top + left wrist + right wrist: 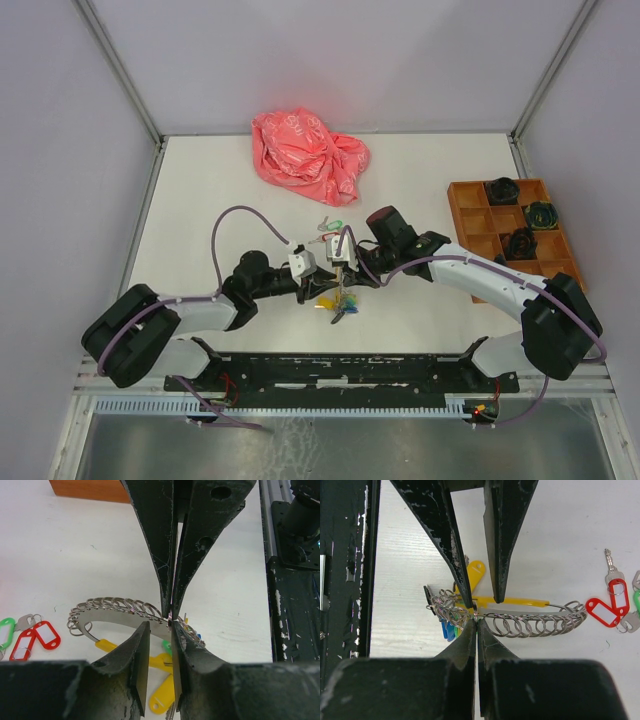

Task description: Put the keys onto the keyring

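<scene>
The keyring (535, 622), a thin silver band strung with many small rings, hangs between both grippers, with its yellow, blue and green tags (338, 303) dangling beneath. My right gripper (474, 619) is shut on the keyring's wire near the bunched end. In the left wrist view it comes down from above as the right gripper (171, 612). My left gripper (159, 626) is open, its fingertips either side of the keyring's band (115, 609), right against the right gripper's tips. Loose keys with red tags (47, 634) and a green tag (5, 632) lie on the table beside the ring. They also show in the top view as keys (328, 224).
A crumpled pink plastic bag (308, 143) lies at the back of the white table. An orange compartment tray (470, 215) holding dark round parts stands at the right. Both arms meet near the middle, behind the black base rail (340, 370).
</scene>
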`<state>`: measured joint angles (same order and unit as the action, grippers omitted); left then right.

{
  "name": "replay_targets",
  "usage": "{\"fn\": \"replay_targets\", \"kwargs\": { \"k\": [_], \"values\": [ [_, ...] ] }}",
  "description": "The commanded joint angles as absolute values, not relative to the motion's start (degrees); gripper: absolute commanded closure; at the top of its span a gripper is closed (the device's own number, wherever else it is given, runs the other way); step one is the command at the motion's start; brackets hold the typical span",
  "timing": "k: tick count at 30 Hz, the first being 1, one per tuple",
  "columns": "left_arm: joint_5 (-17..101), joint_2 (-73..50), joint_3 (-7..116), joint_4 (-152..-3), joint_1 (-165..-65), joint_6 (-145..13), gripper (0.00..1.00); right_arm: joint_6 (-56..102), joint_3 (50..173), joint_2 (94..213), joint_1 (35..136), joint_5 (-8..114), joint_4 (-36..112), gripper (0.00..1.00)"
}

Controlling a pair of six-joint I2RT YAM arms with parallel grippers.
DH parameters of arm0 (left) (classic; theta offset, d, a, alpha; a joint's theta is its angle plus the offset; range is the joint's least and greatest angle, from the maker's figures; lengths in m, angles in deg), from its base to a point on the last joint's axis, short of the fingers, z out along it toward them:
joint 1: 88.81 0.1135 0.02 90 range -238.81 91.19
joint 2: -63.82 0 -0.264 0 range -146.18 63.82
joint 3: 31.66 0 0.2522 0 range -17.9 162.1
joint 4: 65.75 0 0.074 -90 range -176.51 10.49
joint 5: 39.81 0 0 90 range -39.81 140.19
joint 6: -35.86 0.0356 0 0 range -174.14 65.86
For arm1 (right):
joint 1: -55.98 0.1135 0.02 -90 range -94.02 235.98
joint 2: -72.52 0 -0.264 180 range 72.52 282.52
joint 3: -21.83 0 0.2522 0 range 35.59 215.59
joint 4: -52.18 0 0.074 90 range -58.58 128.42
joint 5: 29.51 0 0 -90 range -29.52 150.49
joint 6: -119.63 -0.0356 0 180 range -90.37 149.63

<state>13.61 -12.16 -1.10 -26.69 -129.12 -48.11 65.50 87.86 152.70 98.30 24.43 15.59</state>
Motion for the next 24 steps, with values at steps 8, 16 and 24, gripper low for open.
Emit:
{"fn": "replay_targets", "kwargs": {
  "k": [8, 16, 24],
  "values": [
    [10.2, -14.6, 1.8, -25.1, -129.1, -49.6, 0.73, 66.0, 90.8, 150.8, 98.8, 22.2, 17.9, 0.99],
    [10.0, -15.5, 2.6, -26.2, -129.1, -49.4, 0.8, 65.7, 90.7, 150.6, 98.9, 21.9, 18.4, 0.99],
    [10.4, -15.9, 3.1, -27.1, -129.1, -49.2, 0.86, 65.1, 90.6, 150.4, 98.9, 21.1, 19.3, 0.99]
  ]
}}
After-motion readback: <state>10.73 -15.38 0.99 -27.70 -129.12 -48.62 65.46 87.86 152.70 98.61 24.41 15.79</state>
